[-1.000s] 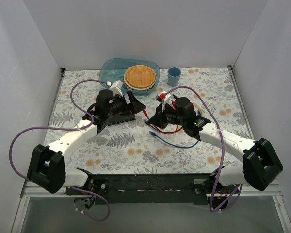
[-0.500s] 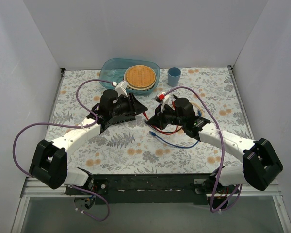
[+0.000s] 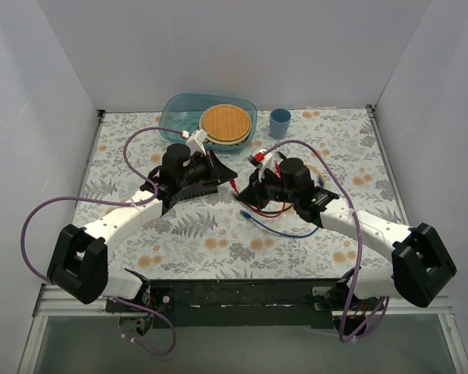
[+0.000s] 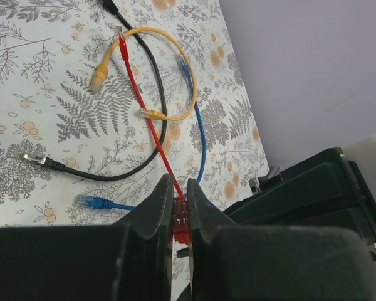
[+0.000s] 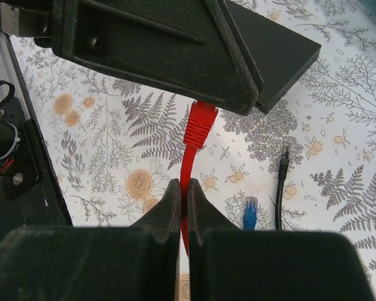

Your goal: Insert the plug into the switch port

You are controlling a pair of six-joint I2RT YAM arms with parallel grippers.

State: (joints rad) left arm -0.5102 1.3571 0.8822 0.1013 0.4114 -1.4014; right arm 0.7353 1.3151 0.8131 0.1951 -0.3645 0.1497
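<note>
Shows a flowered table (image 3: pixel 218 241) from above and from both wrist cameras. Shows the left gripper (image 4: pixel 179 188) pinched tight on the red plug (image 5: pixel 200 128), and the right gripper (image 5: pixel 182 188) pinched on the red cable (image 4: pixel 143 106) just behind that plug. Places the switch (image 5: pixel 282 53), a flat black box, on the table just beyond the left fingers, near the plug and apparently not joined to it; hides its sockets. Leaves a blue cable (image 4: pixel 91 202), black cable (image 4: pixel 41 160) and yellow cable (image 4: pixel 100 74) loose nearby. Suggests pickup done, with lining up and pushing the plug into a port yet to come.
</note>
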